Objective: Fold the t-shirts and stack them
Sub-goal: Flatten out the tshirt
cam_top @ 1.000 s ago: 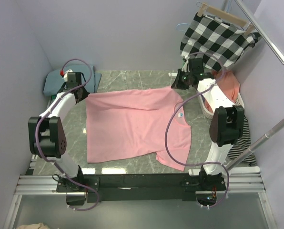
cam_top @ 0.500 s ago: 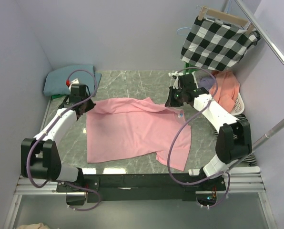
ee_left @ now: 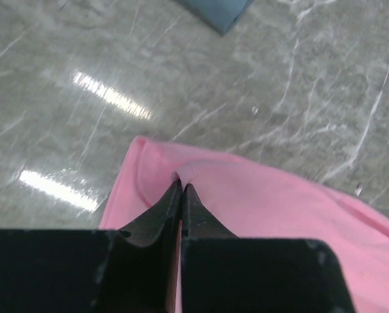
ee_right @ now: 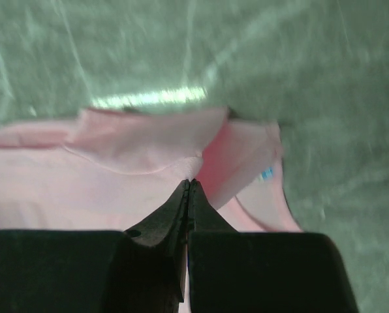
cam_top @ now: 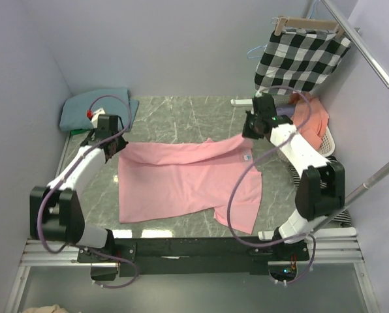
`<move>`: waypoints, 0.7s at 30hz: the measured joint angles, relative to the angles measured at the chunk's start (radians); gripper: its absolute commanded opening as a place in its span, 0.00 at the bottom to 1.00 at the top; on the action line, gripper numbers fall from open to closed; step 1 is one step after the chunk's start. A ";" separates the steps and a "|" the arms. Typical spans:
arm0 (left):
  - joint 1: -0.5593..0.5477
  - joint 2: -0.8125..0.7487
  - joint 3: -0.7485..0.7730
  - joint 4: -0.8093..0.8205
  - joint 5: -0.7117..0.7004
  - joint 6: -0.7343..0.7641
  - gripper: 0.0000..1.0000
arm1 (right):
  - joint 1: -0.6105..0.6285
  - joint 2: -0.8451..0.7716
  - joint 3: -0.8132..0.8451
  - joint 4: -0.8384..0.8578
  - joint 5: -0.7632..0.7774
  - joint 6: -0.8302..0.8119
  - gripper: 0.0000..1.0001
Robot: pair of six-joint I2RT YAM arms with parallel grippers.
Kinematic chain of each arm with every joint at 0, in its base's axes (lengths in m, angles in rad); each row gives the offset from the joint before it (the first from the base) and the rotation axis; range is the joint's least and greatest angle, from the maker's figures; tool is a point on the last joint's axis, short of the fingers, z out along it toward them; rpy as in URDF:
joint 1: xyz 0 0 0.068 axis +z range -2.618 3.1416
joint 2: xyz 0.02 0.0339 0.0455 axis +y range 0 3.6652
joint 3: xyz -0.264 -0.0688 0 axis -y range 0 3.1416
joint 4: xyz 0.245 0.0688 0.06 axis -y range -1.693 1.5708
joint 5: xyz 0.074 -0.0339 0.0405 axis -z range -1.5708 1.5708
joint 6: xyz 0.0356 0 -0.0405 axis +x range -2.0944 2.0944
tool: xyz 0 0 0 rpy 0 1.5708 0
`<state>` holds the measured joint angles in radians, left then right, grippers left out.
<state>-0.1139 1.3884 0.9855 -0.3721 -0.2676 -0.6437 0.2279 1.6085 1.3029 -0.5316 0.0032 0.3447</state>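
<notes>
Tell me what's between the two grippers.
The pink t-shirt: its far edge runs from the left gripper to the right gripper, each shut on it. The top external view shows this.

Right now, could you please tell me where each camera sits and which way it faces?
Top external: fixed above and behind the robot, looking down on the table; left arm and right arm show.
Left wrist: on the left arm, looking down past the left end effector, shut on the pink t-shirt.
Right wrist: on the right arm, looking down past the right end effector, shut on the same shirt.
Shared: all show the pink t-shirt on the table.
</notes>
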 measured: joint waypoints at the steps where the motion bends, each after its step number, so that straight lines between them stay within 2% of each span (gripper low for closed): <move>1: 0.000 0.040 0.033 0.010 -0.002 0.001 0.07 | -0.002 0.042 0.051 0.007 -0.004 -0.001 0.00; 11: 0.011 0.463 0.399 0.100 -0.066 0.041 0.04 | -0.011 0.465 0.477 0.040 -0.055 -0.005 0.00; 16: 0.018 0.494 0.407 0.152 -0.105 0.059 0.06 | -0.017 0.459 0.437 0.071 -0.083 -0.023 0.00; 21: 0.018 0.338 0.251 0.175 -0.121 0.037 0.06 | -0.003 0.332 0.286 0.079 -0.187 -0.058 0.00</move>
<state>-0.0963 1.7267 1.2366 -0.1967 -0.3889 -0.6064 0.2249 1.9404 1.5887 -0.4530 -0.1833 0.2871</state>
